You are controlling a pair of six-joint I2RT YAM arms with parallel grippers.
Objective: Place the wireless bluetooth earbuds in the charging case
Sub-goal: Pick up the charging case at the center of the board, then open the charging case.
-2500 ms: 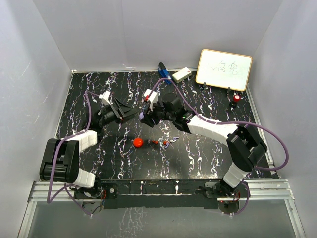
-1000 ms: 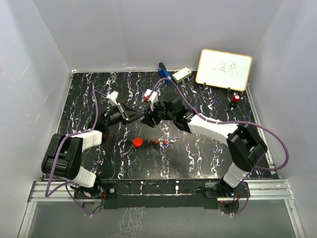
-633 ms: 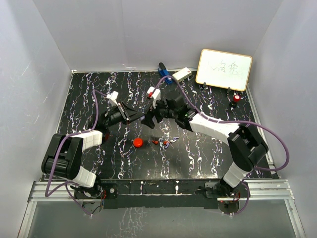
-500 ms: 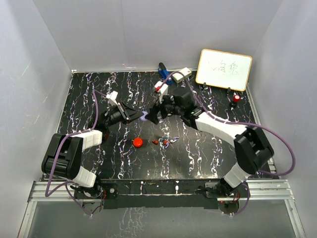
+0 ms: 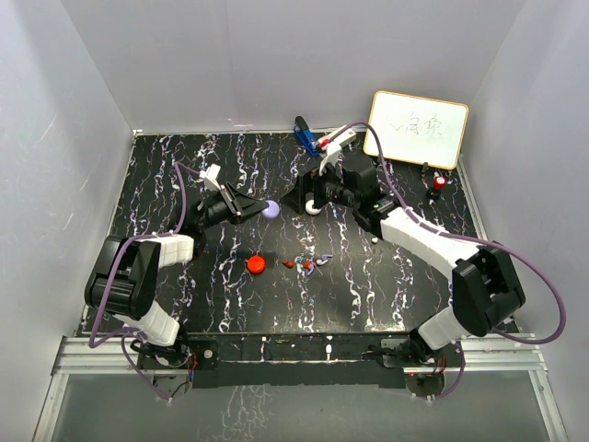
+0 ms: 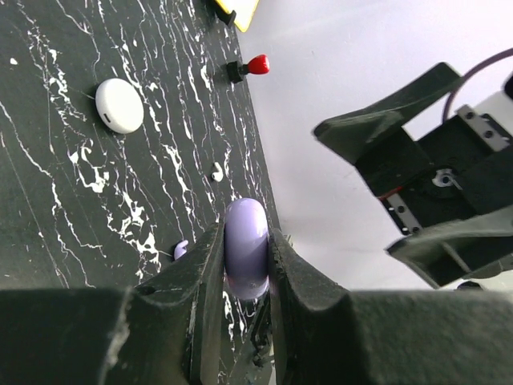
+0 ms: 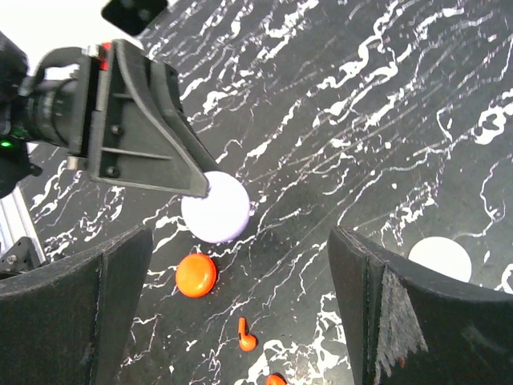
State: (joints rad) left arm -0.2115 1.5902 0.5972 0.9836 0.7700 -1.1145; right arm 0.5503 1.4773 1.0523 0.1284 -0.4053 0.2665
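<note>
Tiny plastic earbuds (image 5: 308,263), round lilac case (image 6: 245,241) in left tool (image 6: 244,277)

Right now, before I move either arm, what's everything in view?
purple case: one, lilac, clamped in left jaws.
red case: one, red, centre of table.
white case: one, white, on table by right jaws.
earbuds: several, red, purple, white, loose beside red case.
whiteboard: one, white, far right corner.
marker: one, red cap, near whiteboard.
blue object: one, blue, far edge.
left arm: one, black and white, jaws shut on purple case.
right arm: one, black and white, jaws open, empty.
</note>
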